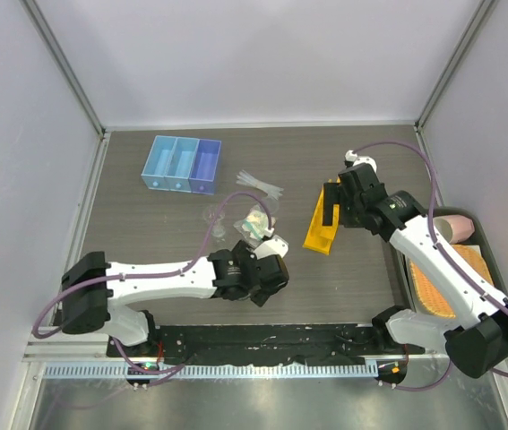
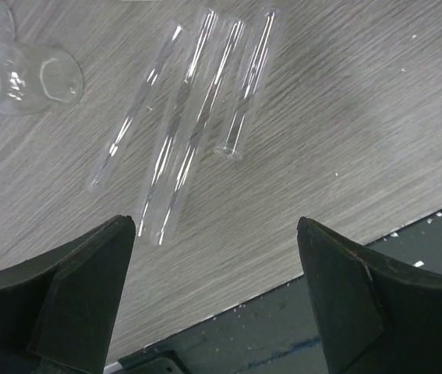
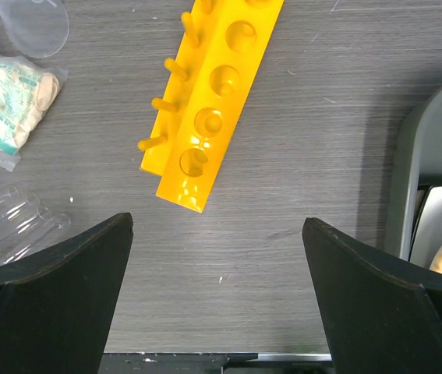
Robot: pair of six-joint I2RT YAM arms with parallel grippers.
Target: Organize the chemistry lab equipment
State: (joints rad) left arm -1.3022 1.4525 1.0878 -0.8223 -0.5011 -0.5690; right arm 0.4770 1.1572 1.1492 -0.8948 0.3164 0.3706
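Note:
Several clear thin tubes (image 2: 197,117) lie side by side on the wood table, just ahead of my left gripper (image 2: 214,226), which is open and empty above them. A tiny clear beaker (image 2: 45,78) lies on its side at the upper left. In the top view the left gripper (image 1: 270,276) covers these tubes. My right gripper (image 3: 217,224) is open and empty, hovering just short of the near end of the long yellow rack (image 3: 213,101), which lies flat. The packet with green-beige contents (image 3: 10,93) lies left of the rack. The top view shows the right gripper (image 1: 341,213), the rack (image 1: 322,231), the packet (image 1: 255,222) and clear droppers (image 1: 261,185).
A blue three-compartment box (image 1: 182,164) stands at the back left. A grey tray (image 1: 408,269) at the right edge holds the pink cup (image 1: 455,226) and the orange woven mat (image 1: 442,282). The tray's wall (image 3: 411,164) is close on my right gripper's right.

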